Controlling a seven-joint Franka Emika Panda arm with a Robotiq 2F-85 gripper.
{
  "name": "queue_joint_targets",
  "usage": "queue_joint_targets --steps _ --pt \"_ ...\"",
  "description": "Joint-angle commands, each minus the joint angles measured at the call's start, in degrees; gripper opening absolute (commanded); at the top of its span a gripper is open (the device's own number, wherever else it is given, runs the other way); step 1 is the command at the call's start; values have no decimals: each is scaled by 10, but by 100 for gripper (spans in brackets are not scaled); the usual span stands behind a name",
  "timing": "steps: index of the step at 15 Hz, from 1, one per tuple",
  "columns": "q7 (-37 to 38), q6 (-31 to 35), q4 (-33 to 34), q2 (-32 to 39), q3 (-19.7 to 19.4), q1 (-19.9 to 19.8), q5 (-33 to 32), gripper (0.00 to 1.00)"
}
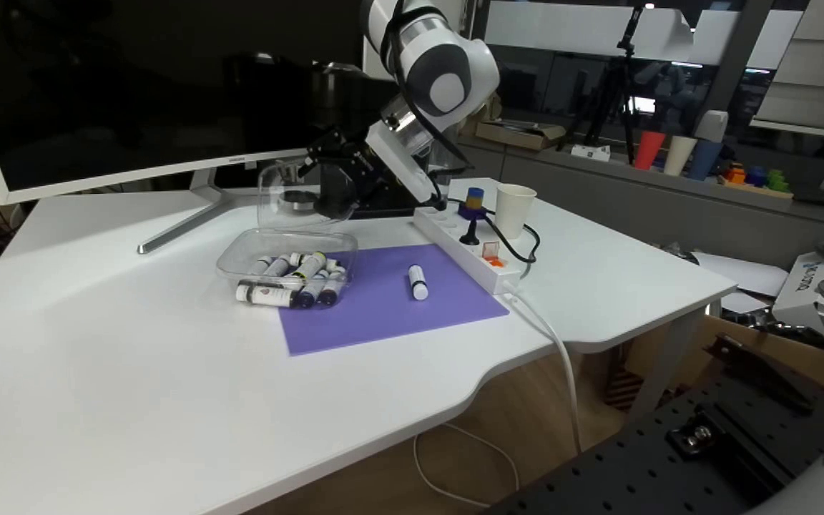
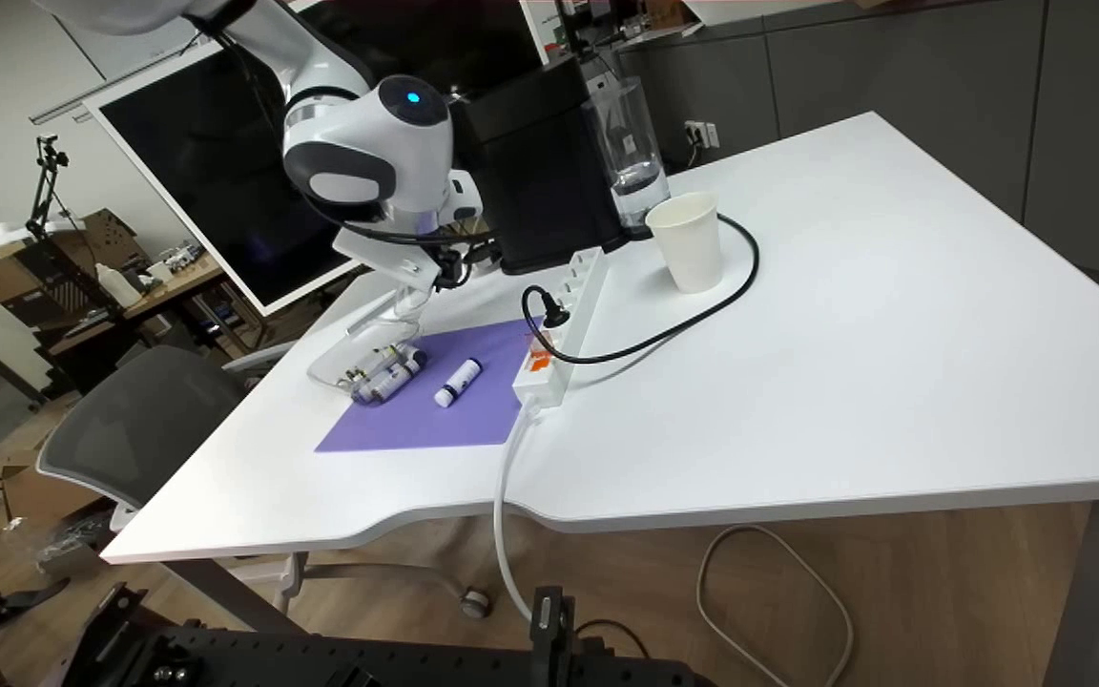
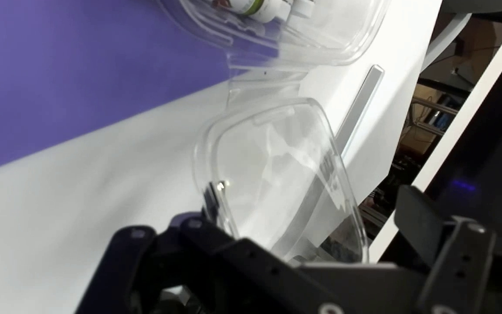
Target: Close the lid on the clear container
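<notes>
The clear container (image 1: 229,261) stands at the mat's edge with several white-and-dark pieces in it. It also shows in an exterior view (image 2: 325,370) and partly in the wrist view (image 3: 342,54). Its transparent lid (image 1: 276,197) is raised behind it, swung open and tilted up. In the wrist view the lid (image 3: 251,161) joins the container by a clear hinge strip (image 3: 266,85). My gripper (image 3: 312,203) is open. Its fingers are wide apart at the lid's far end, one by each side edge. One finger overlaps the lid's edge; I cannot tell if they touch.
A purple mat (image 1: 398,322) with a lone white cylinder (image 1: 418,282) lies beside the container. A power strip (image 1: 466,247) and a paper cup (image 1: 514,209) stand past the mat. A monitor (image 1: 133,86) stands behind, with its metal foot (image 1: 183,232) near the lid. A tall black box (image 2: 545,167) stands close to the arm.
</notes>
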Motion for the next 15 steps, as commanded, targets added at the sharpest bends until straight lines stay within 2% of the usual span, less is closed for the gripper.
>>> queue_joint_targets --steps 1,5,9,15 --pt "-56 8 -64 -64 -26 37 46 100" --pt "-93 24 -119 -116 -46 81 63 100" --pt "-80 -1 -154 -157 -60 105 41 100" --pt "-69 69 -186 -199 -76 140 25 100"
